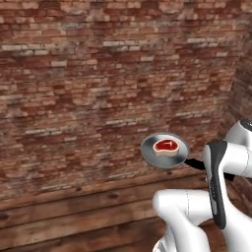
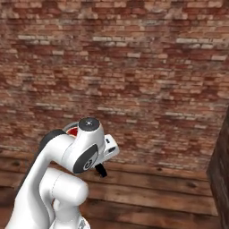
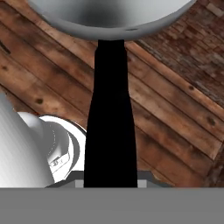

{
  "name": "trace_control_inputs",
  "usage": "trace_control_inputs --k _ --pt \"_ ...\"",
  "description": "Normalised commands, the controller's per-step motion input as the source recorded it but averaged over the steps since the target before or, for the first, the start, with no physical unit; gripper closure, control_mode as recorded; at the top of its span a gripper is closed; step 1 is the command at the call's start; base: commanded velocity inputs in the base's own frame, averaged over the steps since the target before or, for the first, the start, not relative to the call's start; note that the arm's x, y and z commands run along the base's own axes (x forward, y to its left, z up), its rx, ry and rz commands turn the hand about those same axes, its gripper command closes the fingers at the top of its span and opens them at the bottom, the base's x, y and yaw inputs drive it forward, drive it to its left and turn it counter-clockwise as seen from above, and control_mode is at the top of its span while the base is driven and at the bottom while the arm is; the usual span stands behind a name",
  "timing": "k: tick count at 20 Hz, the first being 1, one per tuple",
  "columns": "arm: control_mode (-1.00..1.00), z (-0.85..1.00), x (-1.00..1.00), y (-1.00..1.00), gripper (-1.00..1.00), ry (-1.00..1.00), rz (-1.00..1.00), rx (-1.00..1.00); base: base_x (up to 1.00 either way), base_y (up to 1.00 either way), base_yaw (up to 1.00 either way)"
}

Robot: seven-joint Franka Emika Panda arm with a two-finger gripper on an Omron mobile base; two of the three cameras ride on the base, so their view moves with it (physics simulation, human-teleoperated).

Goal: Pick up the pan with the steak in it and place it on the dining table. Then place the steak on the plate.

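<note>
The pan hangs level in the air in front of a brick wall, with the red steak lying in its middle. Its black handle runs back behind my forearm. In the hand view the handle rises from my gripper up to the pan's grey rim, and the gripper is shut on the handle's end. In the right base view a sliver of the pan peeks out behind my arm. The dining table and the plate are out of view.
A red-brown brick wall fills the background close ahead. Below it lies a wooden plank floor. A second brick wall juts in at the right edge of the right base view.
</note>
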Motion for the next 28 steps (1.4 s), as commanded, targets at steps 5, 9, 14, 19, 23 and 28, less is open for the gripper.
trace_control_inputs --k 5,9,14,19,23,28 --pt "1.00 0.00 0.00 0.00 1.00 0.00 0.00 0.00 1.00 -0.18 0.00" --pt "1.00 0.00 0.00 0.00 1.00 0.00 0.00 0.00 1.00 -0.05 0.00" --pt "1.00 0.00 0.00 0.00 1.00 0.00 0.00 0.00 1.00 -0.06 0.02" --pt "1.00 0.00 0.00 0.00 1.00 0.00 0.00 0.00 0.89 -0.04 0.20" --pt "1.00 0.00 0.00 0.00 1.00 0.00 0.00 0.00 0.34 -0.02 0.38" --pt "1.00 0.00 0.00 0.00 1.00 0.00 0.00 0.00 -0.02 0.00 0.49"
